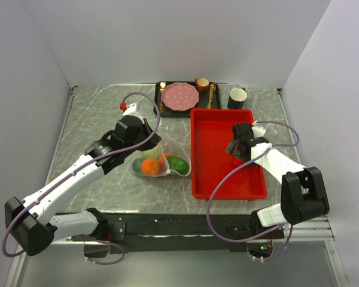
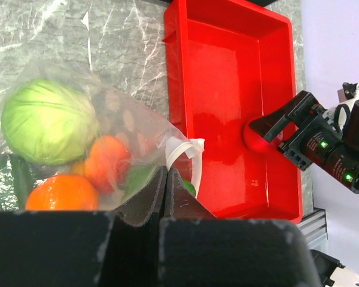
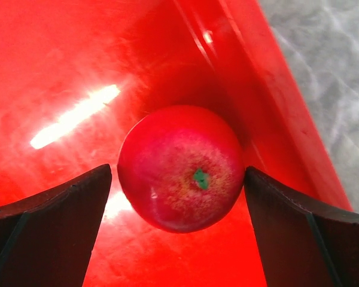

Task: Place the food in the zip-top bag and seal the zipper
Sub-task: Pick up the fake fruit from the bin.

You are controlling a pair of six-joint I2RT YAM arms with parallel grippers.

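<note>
The clear zip-top bag (image 1: 167, 156) lies left of the red tray (image 1: 212, 179) with food inside: a pale green cabbage (image 2: 45, 122), an orange (image 2: 60, 194), a red-yellow fruit (image 2: 107, 161) and a green pepper (image 1: 179, 165). My left gripper (image 2: 167, 170) is shut on the bag's mouth edge, where the white zipper (image 2: 182, 148) curls up past the fingertips. A red apple (image 3: 179, 167) sits in the tray's right part, against its wall. My right gripper (image 3: 176, 173) is open with one finger on each side of the apple, the right finger very close to it.
Behind the red tray stands a black tray (image 1: 165, 110) holding a pink plate (image 1: 179, 95), gold cutlery and a small orange cup (image 1: 201, 84). A dark green cup (image 1: 237, 97) stands at the back right. Grey walls enclose the marble table (image 1: 96, 113).
</note>
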